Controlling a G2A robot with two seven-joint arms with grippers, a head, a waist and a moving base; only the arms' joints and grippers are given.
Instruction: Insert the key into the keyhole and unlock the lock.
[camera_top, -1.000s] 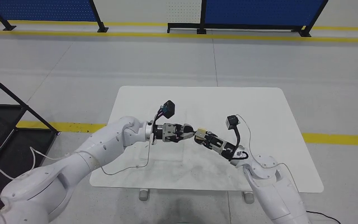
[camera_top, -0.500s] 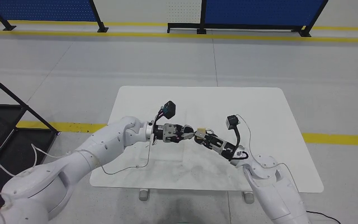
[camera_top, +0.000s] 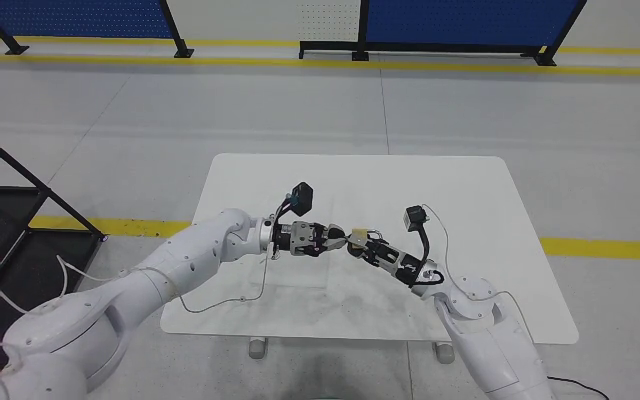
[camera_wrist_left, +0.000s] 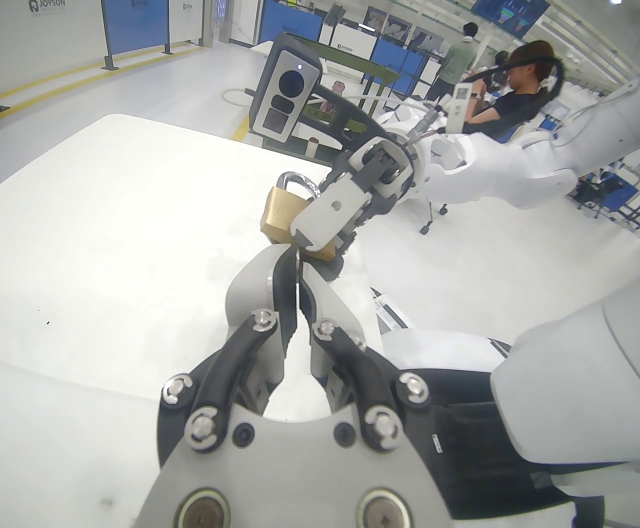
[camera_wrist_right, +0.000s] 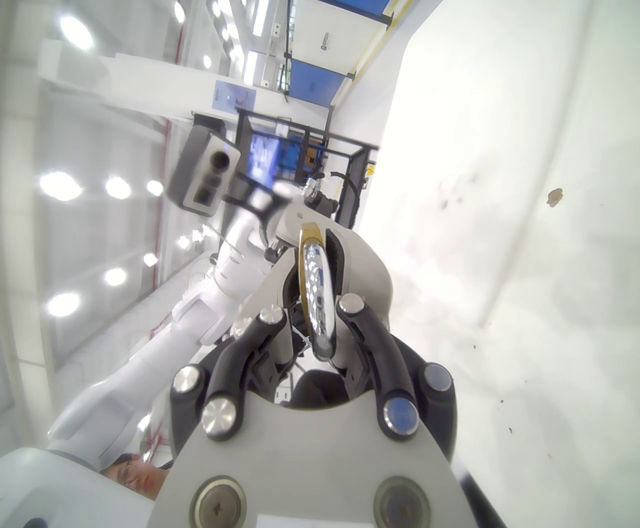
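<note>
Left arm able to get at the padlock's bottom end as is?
Likely yes: the left gripper has its tips right at the padlock's lower end, held out by the right gripper, with nothing between them.

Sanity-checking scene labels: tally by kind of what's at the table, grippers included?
Brass padlock with silver shackle: 1
Grippers: 2 (left gripper, right gripper)
White rectangular table: 1
Key: cannot tell, possibly pinched in the left gripper
Total: 4
</note>
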